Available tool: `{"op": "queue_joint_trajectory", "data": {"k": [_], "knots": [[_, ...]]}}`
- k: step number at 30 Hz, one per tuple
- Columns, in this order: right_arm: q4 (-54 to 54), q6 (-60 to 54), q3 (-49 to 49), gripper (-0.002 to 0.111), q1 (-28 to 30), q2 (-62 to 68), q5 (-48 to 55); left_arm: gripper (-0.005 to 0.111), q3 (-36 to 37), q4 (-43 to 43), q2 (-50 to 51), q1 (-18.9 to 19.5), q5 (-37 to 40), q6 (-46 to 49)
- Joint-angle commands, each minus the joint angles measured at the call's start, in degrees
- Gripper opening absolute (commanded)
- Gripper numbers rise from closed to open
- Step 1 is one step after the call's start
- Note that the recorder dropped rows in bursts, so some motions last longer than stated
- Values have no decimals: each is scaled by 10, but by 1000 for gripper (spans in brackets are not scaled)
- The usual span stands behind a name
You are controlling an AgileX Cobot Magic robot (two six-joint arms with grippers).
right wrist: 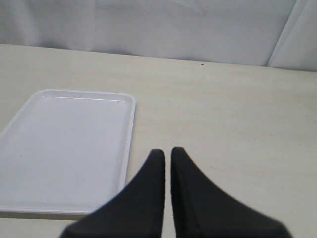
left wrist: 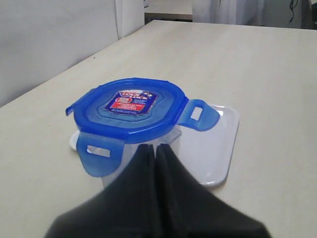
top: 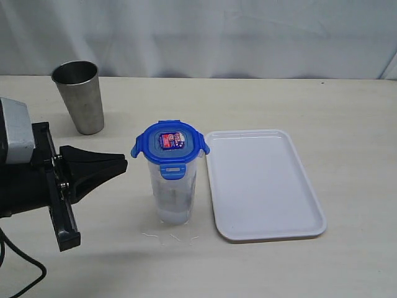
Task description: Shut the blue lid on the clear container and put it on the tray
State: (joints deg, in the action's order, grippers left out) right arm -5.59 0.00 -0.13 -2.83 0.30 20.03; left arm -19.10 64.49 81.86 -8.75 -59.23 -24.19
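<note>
Left wrist view: pincer (left wrist: 154, 148) largely blocks the clear container (left wrist: 171, 139).

Blue lid (top: 170, 141) atop container (top: 173, 195) beside tray (top: 263, 186)

Light is bright and even, shadows soft, close foregrounds slightly blurred.

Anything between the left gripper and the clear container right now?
No. In the exterior view, only bare table separates the left gripper from the clear container.
</note>
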Motion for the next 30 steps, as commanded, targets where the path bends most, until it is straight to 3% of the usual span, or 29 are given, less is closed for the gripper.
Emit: {"op": "queue_joint_trajectory", "data": {"k": [1,4,9,11,22,30], "knots": [[-25,0,1,5,2,-3,-46,0,0,9,15,-3,-9,-1],[-8,0,1,5,2,-3,-137,0,0,5,32,-3,-28,2],[181,44,1,5,2,-3,-324,0,0,2,46,-3,-49,5],[260,82,1,5,2,-3,-353,0,0,2,47,-3,-46,5],[209,94,-45,5,1,-2,-302,0,0,-6,47,-3,-38,15],[204,94,-129,5,1,161,-285,0,0,-7,47,-3,-38,15]]}}
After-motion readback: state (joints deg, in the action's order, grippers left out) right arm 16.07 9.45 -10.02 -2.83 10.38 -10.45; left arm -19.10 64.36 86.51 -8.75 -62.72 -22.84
